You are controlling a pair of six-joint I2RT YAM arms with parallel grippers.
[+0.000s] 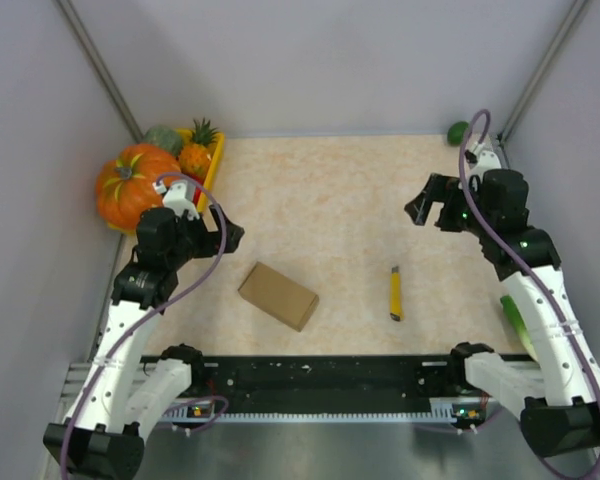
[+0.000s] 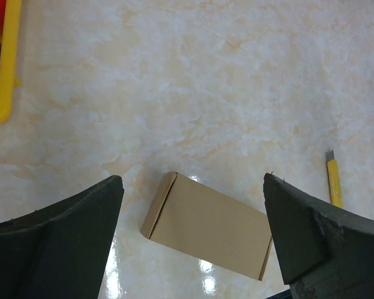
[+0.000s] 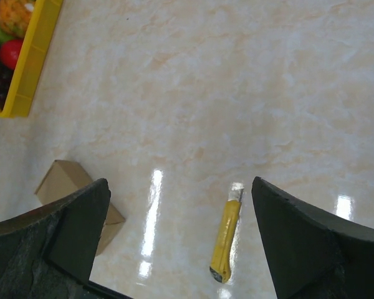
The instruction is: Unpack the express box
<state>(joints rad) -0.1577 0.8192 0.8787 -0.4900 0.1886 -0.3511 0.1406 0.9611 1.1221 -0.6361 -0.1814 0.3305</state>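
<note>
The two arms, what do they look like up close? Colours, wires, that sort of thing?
Both the left arm and the right arm have white lower segments with black joints and upper parts, on black bases. A thin purple cable loops along each. The left gripper and right gripper are black, with two broad wedge-shaped fingers whose edges look slightly scuffed.

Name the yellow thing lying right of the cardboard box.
The utility knife; the fruit tray sits in the far left corner, beyond the express box.

express box (image 1: pixel 278 295) left of knife (image 1: pixel 395 294)
</note>
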